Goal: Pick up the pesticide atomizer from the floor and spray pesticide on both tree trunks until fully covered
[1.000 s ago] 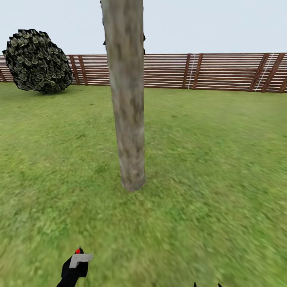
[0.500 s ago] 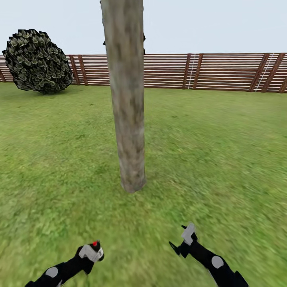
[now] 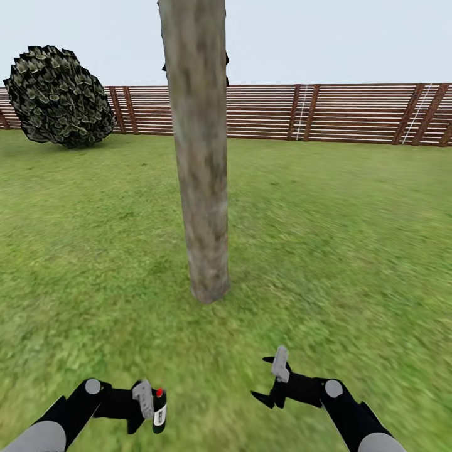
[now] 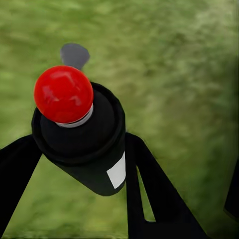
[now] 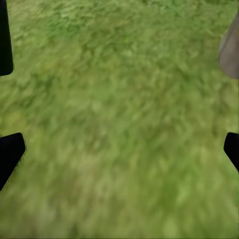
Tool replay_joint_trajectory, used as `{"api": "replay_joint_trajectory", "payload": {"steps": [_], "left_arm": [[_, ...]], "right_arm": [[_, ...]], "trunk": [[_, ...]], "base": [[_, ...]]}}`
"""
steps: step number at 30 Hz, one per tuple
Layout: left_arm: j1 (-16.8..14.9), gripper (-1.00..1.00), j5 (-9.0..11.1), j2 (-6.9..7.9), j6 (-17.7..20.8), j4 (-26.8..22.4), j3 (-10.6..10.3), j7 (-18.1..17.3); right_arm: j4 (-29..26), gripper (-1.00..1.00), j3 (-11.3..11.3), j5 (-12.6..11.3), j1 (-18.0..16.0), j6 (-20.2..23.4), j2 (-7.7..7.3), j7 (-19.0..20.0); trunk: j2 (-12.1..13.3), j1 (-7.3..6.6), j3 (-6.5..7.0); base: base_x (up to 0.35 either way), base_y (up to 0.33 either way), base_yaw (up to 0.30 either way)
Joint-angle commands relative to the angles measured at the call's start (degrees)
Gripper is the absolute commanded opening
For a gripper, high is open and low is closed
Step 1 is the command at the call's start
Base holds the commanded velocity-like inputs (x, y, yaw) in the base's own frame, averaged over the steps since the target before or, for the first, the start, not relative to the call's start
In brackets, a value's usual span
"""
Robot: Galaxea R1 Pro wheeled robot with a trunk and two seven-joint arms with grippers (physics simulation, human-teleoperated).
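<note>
Both arms have swung inward — left jaws grip one pesticide atomizer (image 3: 159,411), right jaws spread, before one tree trunk (image 3: 199,157).

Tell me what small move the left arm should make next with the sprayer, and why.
Probably raise the left gripper and tip the pesticide atomizer so its red tip faces the tree trunk. In the head view the atomizer stands upright, low over the lawn, its tip pointing up rather than at the trunk ahead, and no mist shows on the bark yet.
</note>
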Motion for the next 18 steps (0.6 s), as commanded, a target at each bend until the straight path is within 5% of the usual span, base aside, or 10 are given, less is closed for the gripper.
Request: {"api": "replay_joint_trajectory", "payload": {"steps": [1,6,10,15,16,18], "left_arm": [[0.0,-1.00,-1.0,-0.04,0.3,-0.4,0.0,0.0],[0.0,-1.00,-2.9,-0.31,0.8,-1.6,0.1,-0.1],[0.0,-1.00,-3.0,-0.43,0.8,-2.1,0.0,-0.5],[-0.1,-1.00,-3.9,-0.97,0.8,-3.1,0.0,-5.0],[-0.1,-1.00,-4.5,-1.07,0.8,-3.8,0.0,-5.8],[-0.1,-1.00,-6.1,-1.22,0.9,-4.9,0.0,-6.8]], "right_arm": [[0.1,1.00,0.0,0.0,0.0,0.0,0.11,0.1],[0.4,1.00,0.2,0.0,0.0,0.0,0.48,1.3],[0.4,1.00,3.1,0.0,0.0,0.0,0.55,3.9],[0.3,1.00,6.6,-0.1,0.0,0.0,0.67,4.8],[0.3,-1.00,6.9,0.0,0.0,0.0,0.78,4.8],[0.2,-1.00,7.1,0.0,0.0,0.0,1.11,4.8]], "trunk": [[0.0,0.00,0.00],[0.0,0.00,0.00],[0.0,0.00,0.00],[0.0,0.00,0.00],[0.0,0.00,0.00],[0.0,0.00,0.00]], "base": [[0.000,0.000,0.000],[0.000,0.000,0.000],[0.000,0.000,0.000],[0.000,0.000,0.000],[0.000,0.000,0.000],[0.000,0.000,0.000]]}}
